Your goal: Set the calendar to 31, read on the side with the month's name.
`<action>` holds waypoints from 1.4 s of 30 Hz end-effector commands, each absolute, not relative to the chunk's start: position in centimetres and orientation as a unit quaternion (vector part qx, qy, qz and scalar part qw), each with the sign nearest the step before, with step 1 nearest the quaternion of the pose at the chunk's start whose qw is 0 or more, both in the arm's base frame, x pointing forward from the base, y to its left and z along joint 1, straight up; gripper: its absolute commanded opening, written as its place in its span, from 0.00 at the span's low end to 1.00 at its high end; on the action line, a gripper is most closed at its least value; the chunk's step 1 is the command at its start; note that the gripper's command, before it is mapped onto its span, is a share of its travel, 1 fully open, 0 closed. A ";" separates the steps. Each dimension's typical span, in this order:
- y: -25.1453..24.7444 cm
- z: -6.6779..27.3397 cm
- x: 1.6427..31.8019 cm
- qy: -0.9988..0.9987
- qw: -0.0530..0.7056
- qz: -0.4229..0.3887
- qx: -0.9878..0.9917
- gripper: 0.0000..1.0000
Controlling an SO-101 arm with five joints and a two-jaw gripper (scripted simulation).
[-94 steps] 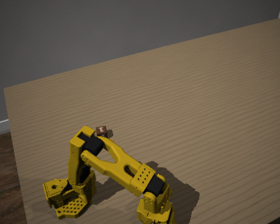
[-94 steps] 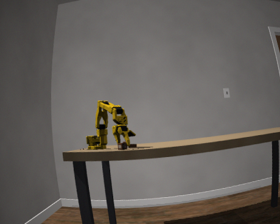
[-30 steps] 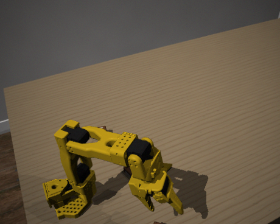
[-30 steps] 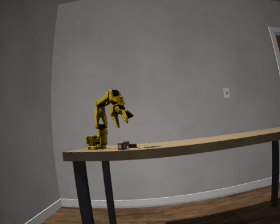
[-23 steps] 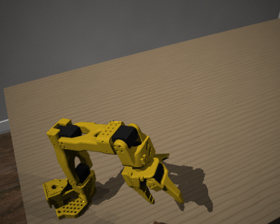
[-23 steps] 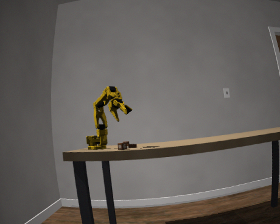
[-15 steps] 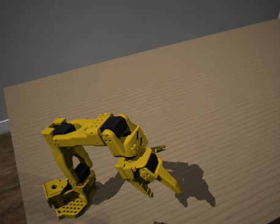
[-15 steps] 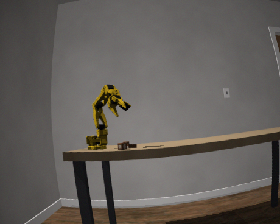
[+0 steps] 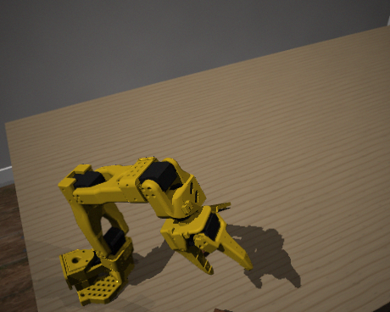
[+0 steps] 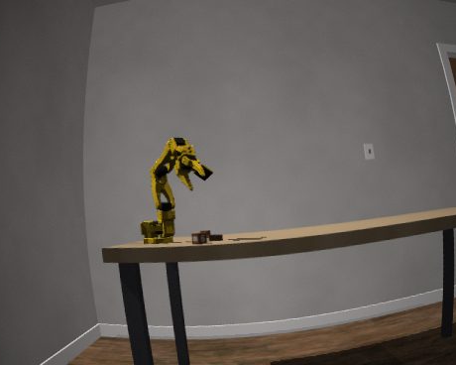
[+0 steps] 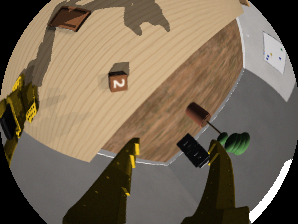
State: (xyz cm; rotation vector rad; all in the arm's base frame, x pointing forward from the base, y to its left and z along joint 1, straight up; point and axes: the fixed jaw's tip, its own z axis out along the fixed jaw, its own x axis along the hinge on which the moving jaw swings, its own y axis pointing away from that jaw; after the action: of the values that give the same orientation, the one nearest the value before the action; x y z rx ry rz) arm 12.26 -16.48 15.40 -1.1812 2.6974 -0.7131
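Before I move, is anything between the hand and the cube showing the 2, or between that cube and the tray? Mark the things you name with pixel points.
Nothing visible stands between the hand [image 9: 231, 270] [image 10: 197, 182] [image 11: 176, 141] and that cube [image 10: 198, 238] [image 11: 118, 83], nor between it and the tray [image 9: 222, 310] [image 10: 216, 238] [image 11: 70, 19].

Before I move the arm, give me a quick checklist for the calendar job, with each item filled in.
1. Fingers parted with nothing between them: ok.
2. Fingers raised off the pale wooden table: ok.
3. Shallow brown tray flat on the table: ok.
4. Brown cube with a white 2 inside the tray: not ok, it sits on the table.
5. Both digits upright on the month-name side: not ok, neither cube is in the tray.
6. Month's name readable: cannot tell.
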 end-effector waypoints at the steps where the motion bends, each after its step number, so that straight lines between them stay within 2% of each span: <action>1: -16.3 16.7 12.6 0.884 0.069 -0.263 -0.381 0.35; 21: -13.9 16.7 15.5 0.901 0.125 -0.242 -0.339 0.35; 42: -5.9 16.8 20.8 0.934 0.233 -0.140 -0.230 0.35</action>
State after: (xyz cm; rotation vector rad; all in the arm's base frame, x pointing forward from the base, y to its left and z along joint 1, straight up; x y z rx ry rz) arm 19.81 -7.39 15.91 -0.7081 2.6085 -0.4234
